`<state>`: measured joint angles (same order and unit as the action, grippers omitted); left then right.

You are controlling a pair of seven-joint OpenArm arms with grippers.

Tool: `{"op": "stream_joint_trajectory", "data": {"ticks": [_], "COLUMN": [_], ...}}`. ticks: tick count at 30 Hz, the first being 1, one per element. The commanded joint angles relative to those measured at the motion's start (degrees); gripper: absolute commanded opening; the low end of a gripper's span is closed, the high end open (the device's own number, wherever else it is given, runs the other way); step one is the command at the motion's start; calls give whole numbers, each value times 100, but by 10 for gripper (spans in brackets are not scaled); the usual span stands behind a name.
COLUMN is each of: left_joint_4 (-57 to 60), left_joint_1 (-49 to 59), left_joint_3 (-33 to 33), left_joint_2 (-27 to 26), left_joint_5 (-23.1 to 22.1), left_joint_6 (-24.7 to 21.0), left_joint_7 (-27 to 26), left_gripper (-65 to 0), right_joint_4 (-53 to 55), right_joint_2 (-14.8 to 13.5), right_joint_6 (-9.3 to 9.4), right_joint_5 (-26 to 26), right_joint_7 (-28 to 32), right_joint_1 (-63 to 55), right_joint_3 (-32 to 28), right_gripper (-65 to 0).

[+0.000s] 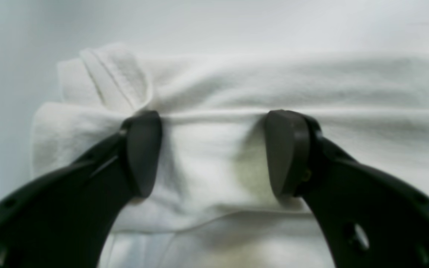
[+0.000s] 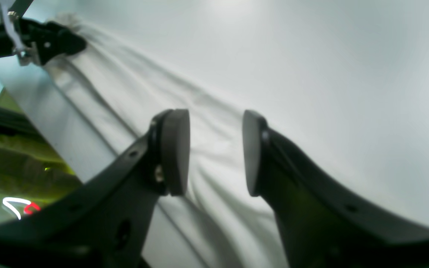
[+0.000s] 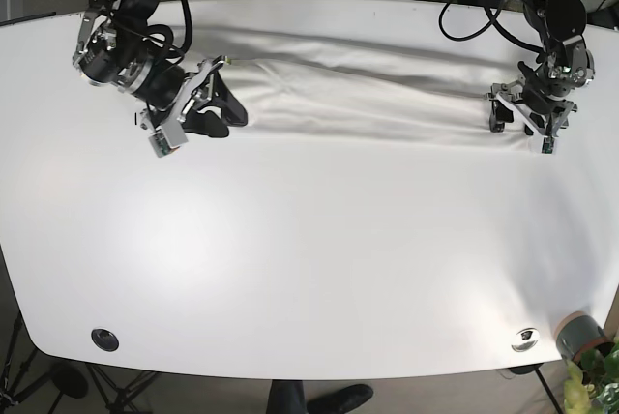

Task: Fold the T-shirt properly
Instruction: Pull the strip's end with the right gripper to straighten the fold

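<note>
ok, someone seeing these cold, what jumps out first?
A white shirt stretched into a long, wrinkled band across the far side of the white table, hard to tell from it. One gripper at each end: the left gripper has open jaws straddling a bunched fold at its end, and the right gripper is open over the cloth at the other.

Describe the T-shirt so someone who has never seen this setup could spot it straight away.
Look at the far half of the big white table in the base view. The T-shirt is the long band of white cloth stretched between the two arms, with the right gripper at one end and the left gripper at the other. Only its creases and shadowed edges mark it out from the smooth tabletop.
</note>
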<state>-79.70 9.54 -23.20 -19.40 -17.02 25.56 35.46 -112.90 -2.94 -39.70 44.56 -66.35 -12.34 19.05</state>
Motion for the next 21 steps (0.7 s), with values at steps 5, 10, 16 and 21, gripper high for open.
{"op": "stream_joint_trajectory", "data": {"ticks": [5,10,16,21], "left_joint_4": [18,124,221,221], "left_joint_1": [44,44,-97,-114], "left_joint_3": [4,4,4,4], "left_joint_2": [-43,-43,-51,-60], "left_joint_5": [141,141,141,141], "left_joint_6": [-55,-55,-55,-55], "left_joint_7": [309,309,309,309], "left_gripper": [-247,-247,-247,-247], "right_joint_4": [-64,103,859,1088], "right_joint_2": [193,202,-18,-132], "right_joint_6": [-30,-30,-30,-30], "right_joint_5": [-1295,-1831,-1840,-1831], "right_joint_7": [142,512,934,1470], "right_joint_1": [34,-186,-476,-933], "right_joint_3": [34,25,69,60], "right_gripper": [-434,-434,-434,-434]}}
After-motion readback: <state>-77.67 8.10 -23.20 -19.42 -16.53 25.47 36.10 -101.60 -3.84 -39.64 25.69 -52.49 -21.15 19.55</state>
